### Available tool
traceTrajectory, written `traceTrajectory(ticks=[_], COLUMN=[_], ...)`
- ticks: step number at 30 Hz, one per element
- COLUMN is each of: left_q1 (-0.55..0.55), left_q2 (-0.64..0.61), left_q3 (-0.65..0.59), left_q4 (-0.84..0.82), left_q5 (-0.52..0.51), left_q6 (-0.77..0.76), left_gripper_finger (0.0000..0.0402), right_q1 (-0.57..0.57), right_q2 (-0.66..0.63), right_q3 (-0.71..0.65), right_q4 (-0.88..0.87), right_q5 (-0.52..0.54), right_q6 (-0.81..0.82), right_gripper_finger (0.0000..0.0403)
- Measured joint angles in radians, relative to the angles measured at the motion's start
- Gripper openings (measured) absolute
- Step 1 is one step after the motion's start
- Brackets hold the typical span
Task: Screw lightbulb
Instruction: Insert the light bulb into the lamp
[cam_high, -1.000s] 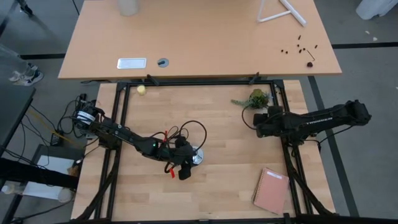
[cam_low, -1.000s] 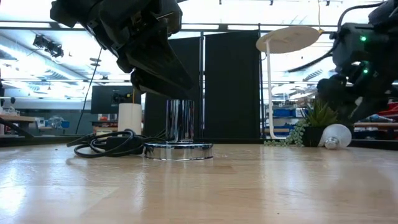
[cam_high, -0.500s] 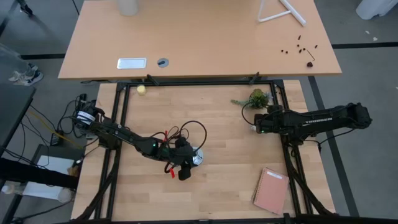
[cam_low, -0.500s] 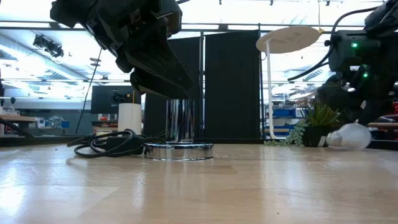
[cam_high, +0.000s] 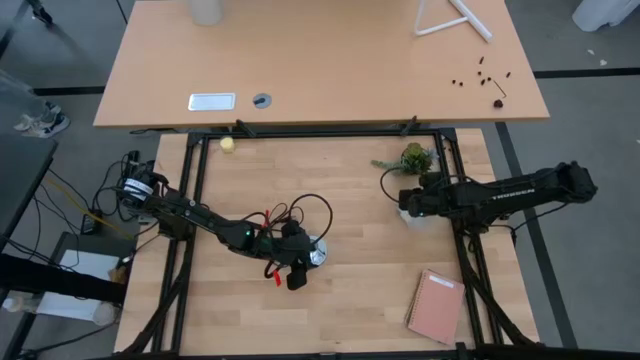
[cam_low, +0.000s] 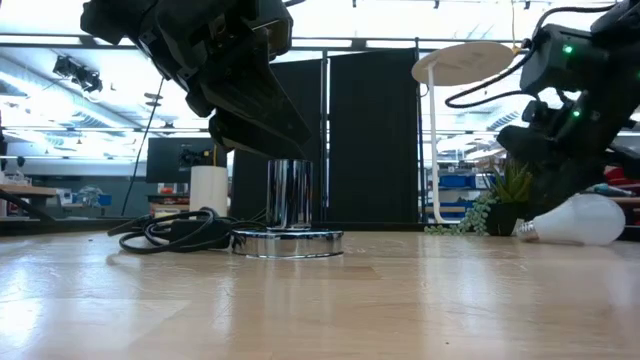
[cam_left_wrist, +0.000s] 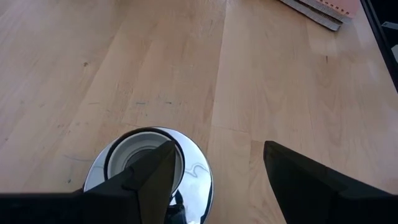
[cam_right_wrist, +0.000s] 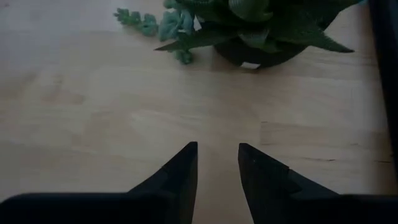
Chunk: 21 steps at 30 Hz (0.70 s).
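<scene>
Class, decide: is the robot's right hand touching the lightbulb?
Cannot tell. In the low view the right hand's dark outline overlaps the lightbulb's top, so neither contact nor gap shows plainly.

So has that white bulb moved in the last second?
Yes. In the low view the bulb has shifted right of the little plant, which stayed put, and looks bigger, so it came nearer the camera.

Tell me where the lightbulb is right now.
In the low view the lightbulb lies on its side on the table's right, under the right gripper and beside the small plant, far from the socket.
</scene>
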Motion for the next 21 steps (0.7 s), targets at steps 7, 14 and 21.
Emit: traceTrajectory(ticks=[7, 14, 21], left_q1=[0.000, 0.000, 0.000], left_q2=[0.000, 0.000, 0.000], left_q3=[0.000, 0.000, 0.000], left_q4=[-0.002, -0.002, -0.002], left_q5=[0.006, 0.006, 0.006], left_q6=[0.000, -0.007, -0.027], left_gripper_finger=[0.0249, 0.0249, 0.0249], right_q1=[0.132, 0.298, 0.451], right_q2=[0.000, 0.000, 0.000], right_q3=[0.000, 0.060, 0.121], right_q4=[0.101, 0.006, -0.148], right_q5=[-0.004, -0.021, -0.030], right_q6=[-0.207, -0.285, -0.167], right_gripper_finger=[0.0127, 0.0126, 0.0133])
